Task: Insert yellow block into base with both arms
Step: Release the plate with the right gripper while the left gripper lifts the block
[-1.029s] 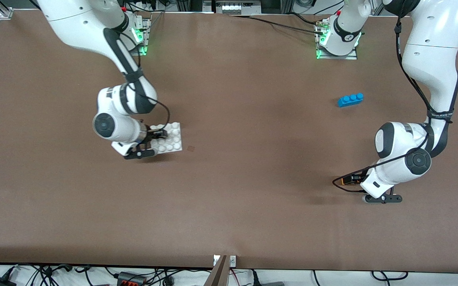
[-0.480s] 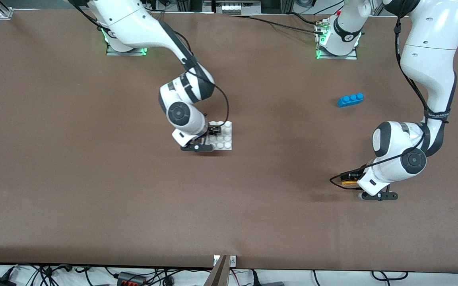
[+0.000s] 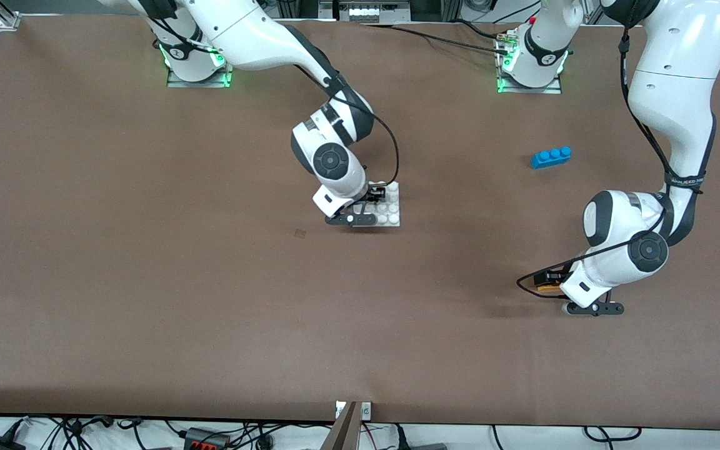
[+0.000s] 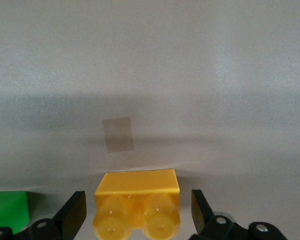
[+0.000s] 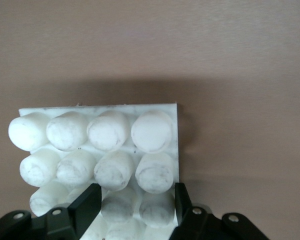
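Observation:
The base (image 3: 391,209), a white square studded plate (image 5: 110,145), sits in the middle of the table. My right gripper (image 3: 377,195) is partly open at it, with one finger (image 5: 87,205) between the studs and the other at the plate's edge. I cannot tell whether the plate rests on the table. The yellow block (image 3: 545,287) lies on the table toward the left arm's end. My left gripper (image 3: 549,280) is low around the yellow block (image 4: 137,192). It is open, with a gap between each finger (image 4: 75,215) and the block.
A blue three-stud brick (image 3: 550,156) lies farther from the front camera than the yellow block. A green brick (image 4: 7,212) lies just beside the left gripper. A small dark patch (image 3: 300,234) marks the table near the base.
My right arm has carried the base from the right arm's end of the table to the middle. The left gripper has shifted slightly at the yellow block.

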